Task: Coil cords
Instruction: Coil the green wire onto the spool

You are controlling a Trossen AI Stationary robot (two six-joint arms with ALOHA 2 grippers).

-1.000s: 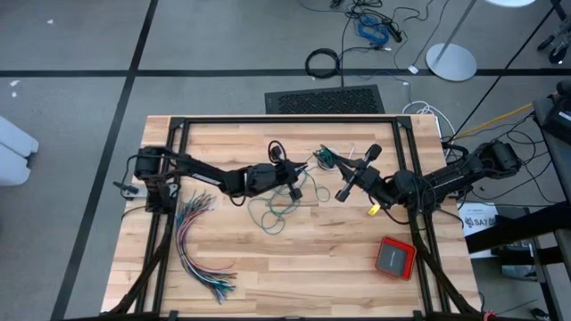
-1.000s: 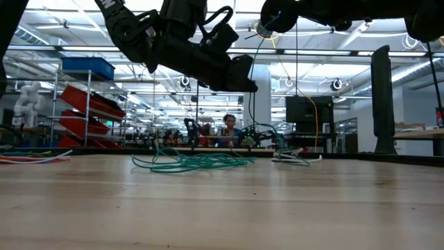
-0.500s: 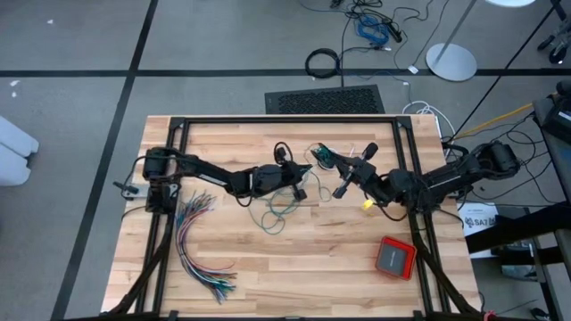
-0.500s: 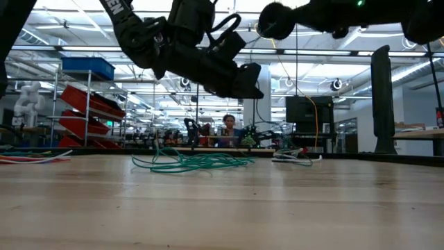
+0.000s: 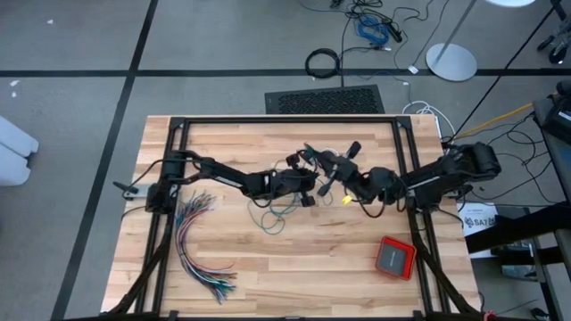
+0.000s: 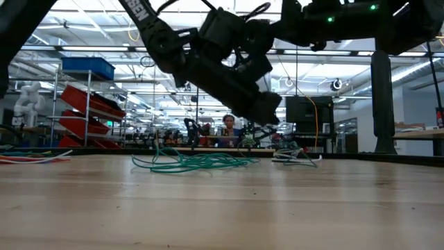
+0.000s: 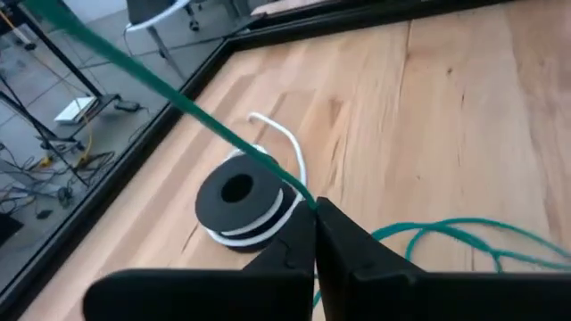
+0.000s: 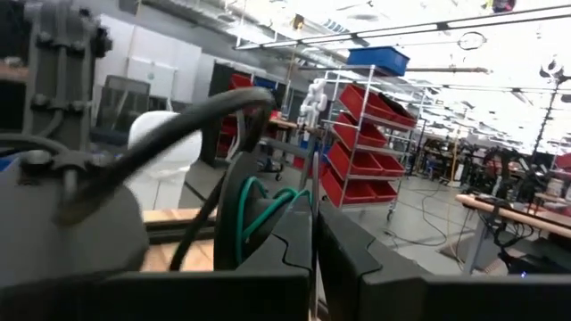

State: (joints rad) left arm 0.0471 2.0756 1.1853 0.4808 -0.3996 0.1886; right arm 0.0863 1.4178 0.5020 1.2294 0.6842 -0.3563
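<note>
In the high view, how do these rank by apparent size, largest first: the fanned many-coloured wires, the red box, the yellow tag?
1. Fanned many-coloured wires, the widest spread.
2. Red box.
3. Yellow tag, a small speck.
All lie at about table level, so nearness hardly matters.

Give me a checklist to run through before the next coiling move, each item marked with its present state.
1. Left end effector shut on the teal-green cord: ok.
2. Cord runs taut from the left end effector: ok.
3. Right end effector shut, teal loops just ahead of it: ok; whether it holds them: cannot tell.
4. Room between the two end effectors above the table's middle: not ok, they are close together.
5. Slack teal cord on the table free of knots: cannot tell.
6. Black spool with white cord clear of the teal line: not ok, the line passes over it.
</note>
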